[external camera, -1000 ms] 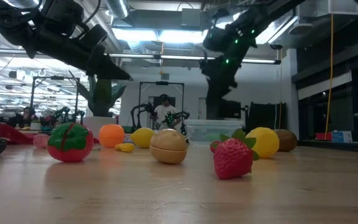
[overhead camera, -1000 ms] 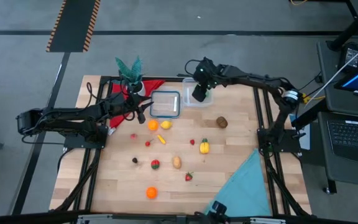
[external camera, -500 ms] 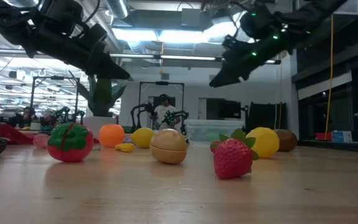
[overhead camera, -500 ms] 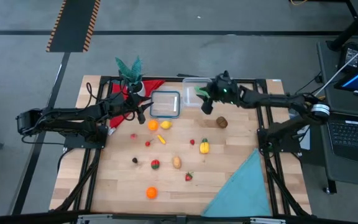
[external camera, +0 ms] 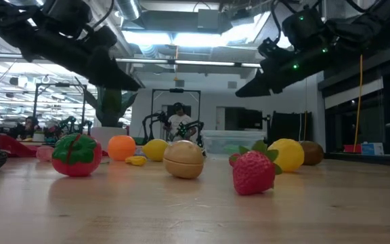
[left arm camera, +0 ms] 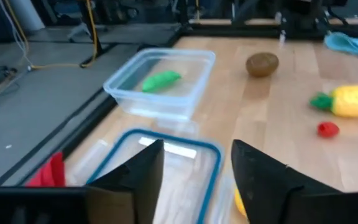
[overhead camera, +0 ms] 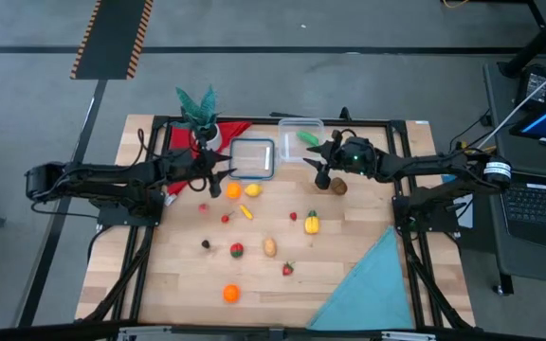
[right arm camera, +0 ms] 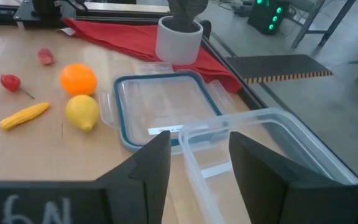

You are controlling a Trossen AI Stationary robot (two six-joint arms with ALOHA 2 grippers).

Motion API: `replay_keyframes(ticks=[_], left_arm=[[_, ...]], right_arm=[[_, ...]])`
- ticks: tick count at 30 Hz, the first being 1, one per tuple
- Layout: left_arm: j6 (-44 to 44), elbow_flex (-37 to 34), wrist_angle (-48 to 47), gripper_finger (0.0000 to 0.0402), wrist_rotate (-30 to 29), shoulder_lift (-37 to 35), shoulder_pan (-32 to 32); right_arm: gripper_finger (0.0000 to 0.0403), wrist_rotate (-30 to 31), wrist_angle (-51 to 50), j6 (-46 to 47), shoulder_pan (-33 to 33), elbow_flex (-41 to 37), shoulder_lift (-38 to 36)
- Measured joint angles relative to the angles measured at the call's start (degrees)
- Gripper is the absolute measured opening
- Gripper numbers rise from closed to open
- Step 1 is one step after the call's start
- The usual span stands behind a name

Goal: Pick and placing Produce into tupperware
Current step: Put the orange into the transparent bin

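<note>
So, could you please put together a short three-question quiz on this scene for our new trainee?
1. True or false: the clear rounded-square plastic tub holds a green toy vegetable.
2. What lies nearest the flat clear blue-rimmed lid? A) brown kiwi-like fruit B) round orange toy fruit C) red strawberry
3. Is the right pincer holding any produce?

Key: 1 true; 2 B; 3 no, its open jaws are empty, seen in the right wrist view.
</note>
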Motion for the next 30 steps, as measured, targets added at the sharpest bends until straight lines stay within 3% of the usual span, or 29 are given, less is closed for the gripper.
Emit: replay_keyframes(ticks=[6, 20, 25, 30], left_arm=[[0.0, 0.0, -5.0, 0.0213, 0.0, 0.0, -3.3], [-7.1, 0.6, -15.2, 0.0211, 0.0, 0.0, -9.5], [-11.8, 9.1, -28.3, 0.0204, -1.1, 1.7, -11.8], [-11.7, 18.0, -37.4, 0.0203, -4.3, 7.9, -15.0]], right_arm=[[0.0166, 0.0, 0.2, 0.0, 0.0, 0.0, 0.0], [0.0166, 0.0, -0.3, -0.3, 0.0, 0.0, 0.0], [0.0166, 0.0, -0.5, -0.4, 0.0, 0.0, 0.0], [0.0166, 0.0, -0.7, -0.3, 0.0, 0.0, 0.0]])
